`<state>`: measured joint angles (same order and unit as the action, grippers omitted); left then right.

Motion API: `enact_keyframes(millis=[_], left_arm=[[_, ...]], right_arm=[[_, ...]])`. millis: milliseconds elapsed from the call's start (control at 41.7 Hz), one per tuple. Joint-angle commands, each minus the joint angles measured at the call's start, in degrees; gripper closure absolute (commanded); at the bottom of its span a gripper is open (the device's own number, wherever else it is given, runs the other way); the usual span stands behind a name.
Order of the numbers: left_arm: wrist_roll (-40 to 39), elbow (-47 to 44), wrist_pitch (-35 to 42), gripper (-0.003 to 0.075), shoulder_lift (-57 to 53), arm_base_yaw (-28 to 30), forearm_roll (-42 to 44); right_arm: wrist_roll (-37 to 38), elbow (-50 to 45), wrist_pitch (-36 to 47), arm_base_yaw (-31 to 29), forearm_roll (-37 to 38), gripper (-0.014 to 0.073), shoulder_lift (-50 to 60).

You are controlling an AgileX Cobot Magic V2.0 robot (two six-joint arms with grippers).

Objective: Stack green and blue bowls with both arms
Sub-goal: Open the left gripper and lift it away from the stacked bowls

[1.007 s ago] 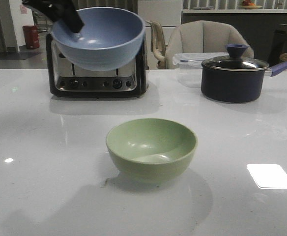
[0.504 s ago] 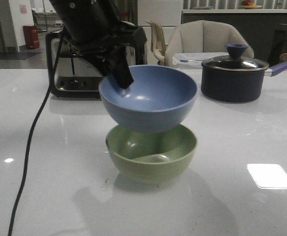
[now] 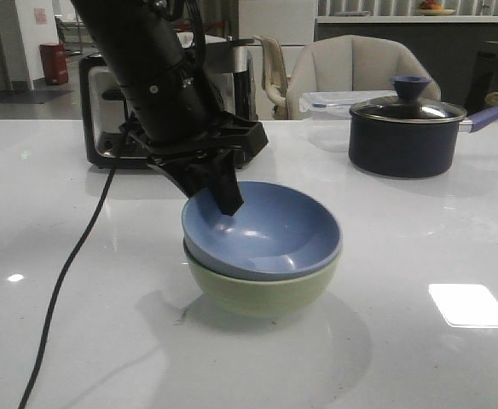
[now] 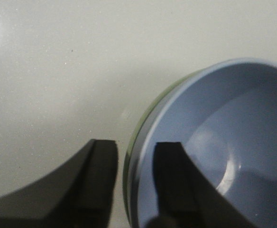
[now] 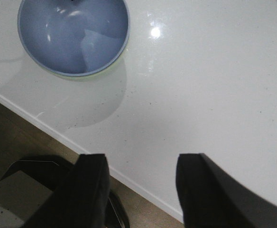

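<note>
The dusty blue bowl (image 3: 275,239) sits nested inside the pale green bowl (image 3: 257,294) at the middle of the white table (image 3: 437,239). My left gripper (image 3: 219,200) reaches down at the bowls' left rim. In the left wrist view, the left gripper (image 4: 136,147) straddles the blue bowl (image 4: 233,142): one finger is inside it and one outside, with a gap on each side of the rim. A sliver of the green bowl (image 4: 127,164) shows beneath. My right gripper (image 5: 138,161) hangs open and empty over the table's near edge, away from the blue bowl (image 5: 72,33).
A chrome toaster (image 3: 104,136) stands at the back left, partly behind the left arm. A dark lidded saucepan (image 3: 402,136) and a clear plastic container (image 3: 326,102) stand at the back right. A black cable (image 3: 61,290) trails across the left of the table.
The left arm carried the blue bowl from up by the toaster down into the green bowl. The blue bowl now rests inside it, and the jaws stand apart from its rim.
</note>
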<state>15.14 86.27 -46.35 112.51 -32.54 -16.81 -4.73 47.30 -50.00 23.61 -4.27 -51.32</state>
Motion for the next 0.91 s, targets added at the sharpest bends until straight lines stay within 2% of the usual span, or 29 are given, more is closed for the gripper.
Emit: enact_keyframes(millis=[0,72,408,792,888], left_arm=[[0.1,2.8,0.2,0.0158,-3.3,-0.3,-1.4],[0.7,3.8,-1.3,0.0119,-4.6,-0.3,-1.0],[1.6,1.0,-3.7,0.0119,-20.2,-1.5,-1.0],[3.0,-19.7,-3.9,0.0120,-44.5,-5.3,0.8],[0.5,-24.8,-3.8,0.0120,-51.9,-5.3,4.2]], right_arm=[[0.1,1.5,2.8,-0.1,0.5,0.0151,0.5],[0.1,1.5,2.8,-0.1,0.5,0.0151,0.5],[0.1,1.5,2.8,-0.1,0.5,0.0151,0.5],[0.1,1.5,3.0,-0.1,0.5,0.0151,0.5],[0.1,1.5,3.0,-0.1,0.4,0.0151,0.5]])
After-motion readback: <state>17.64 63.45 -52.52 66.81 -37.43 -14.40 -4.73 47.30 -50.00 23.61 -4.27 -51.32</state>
